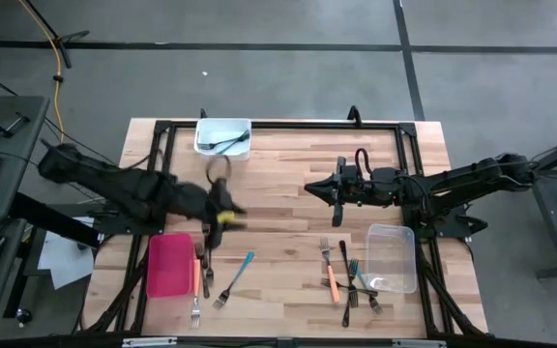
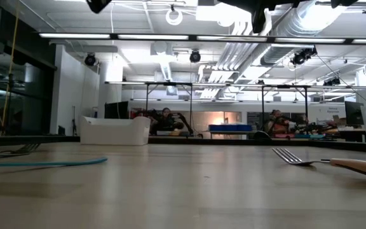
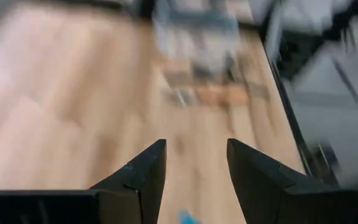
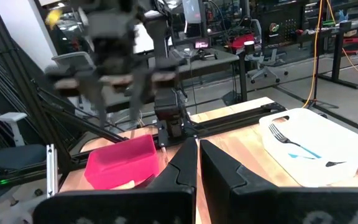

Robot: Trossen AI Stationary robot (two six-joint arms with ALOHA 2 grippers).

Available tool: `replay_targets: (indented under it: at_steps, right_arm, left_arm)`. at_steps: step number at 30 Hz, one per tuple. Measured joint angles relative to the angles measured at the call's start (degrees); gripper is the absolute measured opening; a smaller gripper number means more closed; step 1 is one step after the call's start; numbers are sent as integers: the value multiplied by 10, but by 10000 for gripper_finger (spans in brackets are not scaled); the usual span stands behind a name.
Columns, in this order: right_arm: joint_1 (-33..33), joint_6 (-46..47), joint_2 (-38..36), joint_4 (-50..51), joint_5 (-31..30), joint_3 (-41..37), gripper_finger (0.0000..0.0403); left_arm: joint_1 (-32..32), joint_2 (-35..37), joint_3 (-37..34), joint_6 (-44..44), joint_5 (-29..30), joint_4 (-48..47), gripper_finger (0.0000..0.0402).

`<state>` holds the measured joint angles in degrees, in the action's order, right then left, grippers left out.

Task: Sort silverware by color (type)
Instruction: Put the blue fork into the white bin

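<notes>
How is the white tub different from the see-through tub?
The white tub sits at the table's far edge, and the clear tub sits near the front right. The white tub has forks inside; the clear tub looks empty. The white tub hides the wood under it; the clear tub lets it show. Both are rectangular plastic tubs.

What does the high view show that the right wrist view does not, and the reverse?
Only the high view shows the clear tub, the teal fork lying loose on the table, and the mixed pile of silverware beside that tub. Only the right wrist view shows the right gripper from close, its fingers nearly together, and the room behind. Both show the white tub holding forks, the red tray and the left arm.
</notes>
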<state>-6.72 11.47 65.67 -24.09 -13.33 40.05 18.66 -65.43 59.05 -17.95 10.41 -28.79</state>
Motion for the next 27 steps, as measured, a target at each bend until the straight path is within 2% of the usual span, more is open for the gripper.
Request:
replay_targets:
  at_steps: [3, 10, 14, 19, 27]
  right_arm:
    - [0, 0, 0, 9, 0, 0, 5]
    - [0, 0, 0, 35, 0, 0, 5]
    - [0, -6, 0, 61, 0, 0, 5]
    - [0, -21, 0, 84, 0, 0, 5]
    - [0, -30, 0, 90, 0, 0, 5]
  left_arm:
    - [55, -54, 31, -22, -26, -60, 158]
    - [149, -183, 34, -142, -70, -66, 158]
    - [157, -257, 33, -257, -75, -65, 158]
    - [146, -327, 34, -360, -118, -57, 158]
    - [131, -389, 34, -410, -121, -35, 158]
